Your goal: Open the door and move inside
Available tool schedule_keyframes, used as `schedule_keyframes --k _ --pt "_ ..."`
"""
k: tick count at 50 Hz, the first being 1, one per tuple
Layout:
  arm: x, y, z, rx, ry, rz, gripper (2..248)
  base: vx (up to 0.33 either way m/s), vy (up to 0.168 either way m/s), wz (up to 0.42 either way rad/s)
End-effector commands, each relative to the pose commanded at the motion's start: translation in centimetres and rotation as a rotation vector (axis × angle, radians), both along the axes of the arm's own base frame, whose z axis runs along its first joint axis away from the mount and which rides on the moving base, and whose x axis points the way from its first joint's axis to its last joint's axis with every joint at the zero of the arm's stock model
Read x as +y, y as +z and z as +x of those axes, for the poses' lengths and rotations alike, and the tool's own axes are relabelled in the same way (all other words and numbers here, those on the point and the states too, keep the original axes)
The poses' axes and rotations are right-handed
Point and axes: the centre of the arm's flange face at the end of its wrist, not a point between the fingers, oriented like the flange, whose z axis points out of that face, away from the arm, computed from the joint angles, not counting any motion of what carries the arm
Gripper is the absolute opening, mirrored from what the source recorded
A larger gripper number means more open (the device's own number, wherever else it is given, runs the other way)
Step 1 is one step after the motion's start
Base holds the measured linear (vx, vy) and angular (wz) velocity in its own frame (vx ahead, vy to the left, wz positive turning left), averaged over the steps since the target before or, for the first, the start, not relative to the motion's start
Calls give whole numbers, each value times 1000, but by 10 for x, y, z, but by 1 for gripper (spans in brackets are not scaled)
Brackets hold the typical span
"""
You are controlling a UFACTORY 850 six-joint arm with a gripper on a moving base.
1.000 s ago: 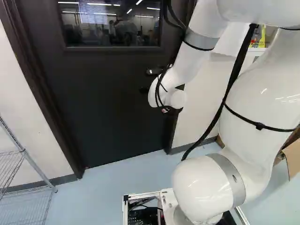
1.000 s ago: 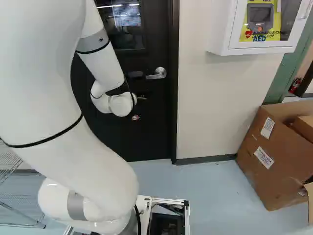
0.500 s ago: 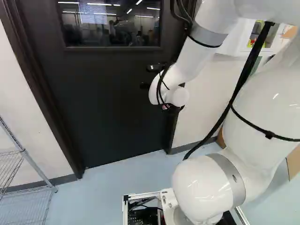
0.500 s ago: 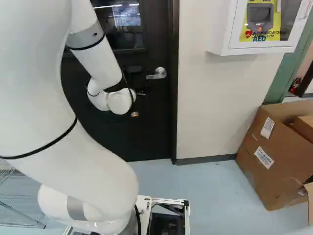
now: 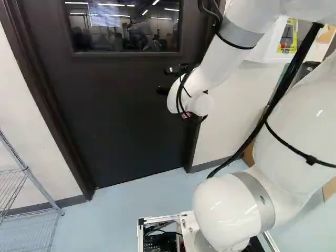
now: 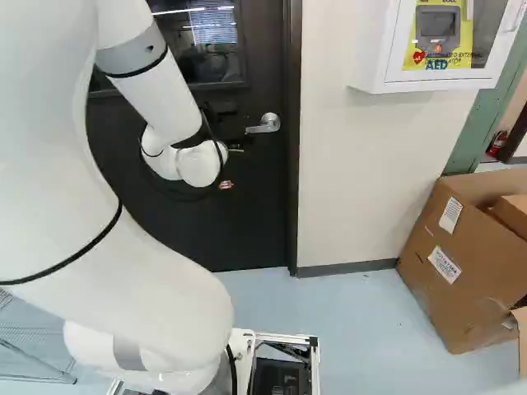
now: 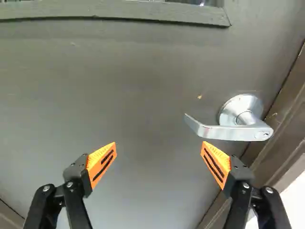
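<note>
My gripper is held out in front of the closed dark door, partly hidden by the wrist in the left base view. The silver lever handle is on the door beside the frame, a little to the right of the wrist in the right base view. In the wrist view the gripper stands wide open with nothing between its orange pads. The lever lies ahead of one finger, just past its tip, its free end pointing toward the space between the fingers. Whether they touch cannot be told.
A wire shelf stands by the wall left of the door. To the door's right are a white wall cabinet and a large cardboard box on the floor. The dark door frame borders the handle side.
The base has stayed still. My arm's upper part has swung right in the left base view; in the right base view the wrist has shifted slightly left and up. The door and handle have not moved.
</note>
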Motion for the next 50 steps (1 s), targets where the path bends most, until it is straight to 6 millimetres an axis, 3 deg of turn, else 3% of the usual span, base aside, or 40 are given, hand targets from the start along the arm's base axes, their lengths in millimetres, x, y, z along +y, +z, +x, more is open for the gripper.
schedule_keyframes --k 21,50 --pt "-3 21 3 -50 -7 4 247 0 0 0" --pt "-26 48 49 -102 -67 6 247 0 0 0"
